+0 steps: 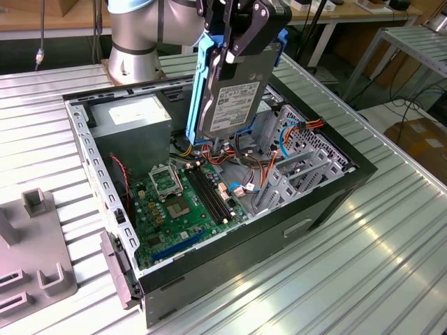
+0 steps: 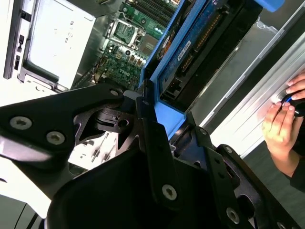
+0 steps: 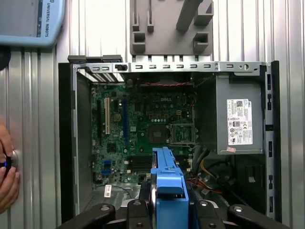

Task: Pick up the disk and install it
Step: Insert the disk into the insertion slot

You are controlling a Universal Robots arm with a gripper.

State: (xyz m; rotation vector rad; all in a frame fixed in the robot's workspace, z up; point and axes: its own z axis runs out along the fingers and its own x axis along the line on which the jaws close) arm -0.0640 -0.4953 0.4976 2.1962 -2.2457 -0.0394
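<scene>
- Overhead, the gripper (image 1: 227, 49) is clamping the disk (image 1: 234, 98) by its top end, fingers (image 1: 244, 35) pressing on the blue frame (image 1: 199, 91)
- The disk is hanging nearly upright below the fingers, label facing the exterior camera, above the open case (image 1: 328, 202)
- Its lower edge is hovering over the cables (image 1: 209, 155) beside the board (image 1: 185, 202)
- A hand (image 2: 281, 126) is resting on the table (image 1: 335, 279) outside the case
</scene>
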